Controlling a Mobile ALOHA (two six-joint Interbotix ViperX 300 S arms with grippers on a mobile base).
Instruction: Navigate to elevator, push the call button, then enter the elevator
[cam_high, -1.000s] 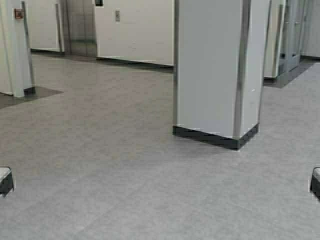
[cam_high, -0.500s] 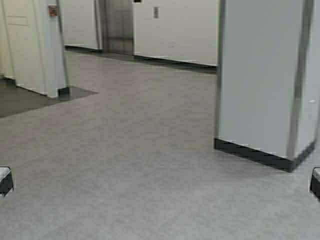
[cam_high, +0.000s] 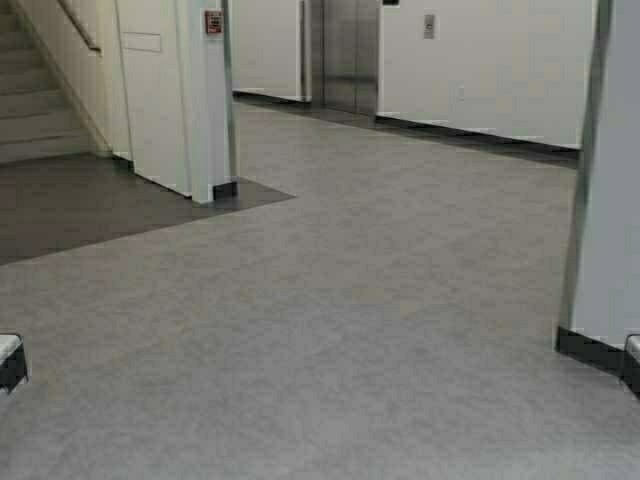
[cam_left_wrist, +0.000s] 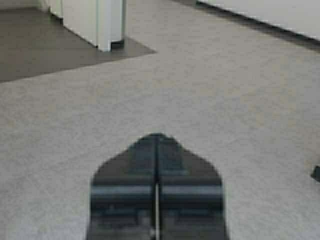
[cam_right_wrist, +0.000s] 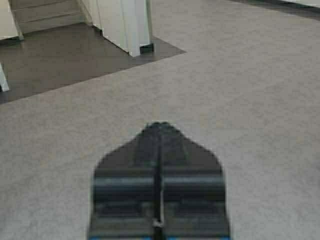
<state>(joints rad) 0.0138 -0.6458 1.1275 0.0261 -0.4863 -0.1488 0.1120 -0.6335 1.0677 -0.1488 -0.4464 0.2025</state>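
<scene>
Judging from where things lay, the task was in its first stage only: the approach across the hall was under way, and the push and the entry were both left to do. In the high view the elevator stood at about twelve o'clock, far off against the back wall, its steel doors shut along the dark centre seam. The call button sat on the pale wall just beside the doors, at about one o'clock, well apart from the robot and far beyond any arm's reach. Between the robot and the doors lay a wide stretch of grey floor with nothing standing on it.

A white wall corner with a small red box on it stood at about eleven o'clock, with stairs behind it at ten o'clock. A grey pillar with a dark base rose at three o'clock, close to the right side of the frame.

Both arms were tucked low and idle. The left tool pointed at the floor with its fingers pressed together, gripping nothing. The right tool was the same, closed up and empty. My reading was that more driving toward twelve o'clock was needed first, keeping off the pillar.
</scene>
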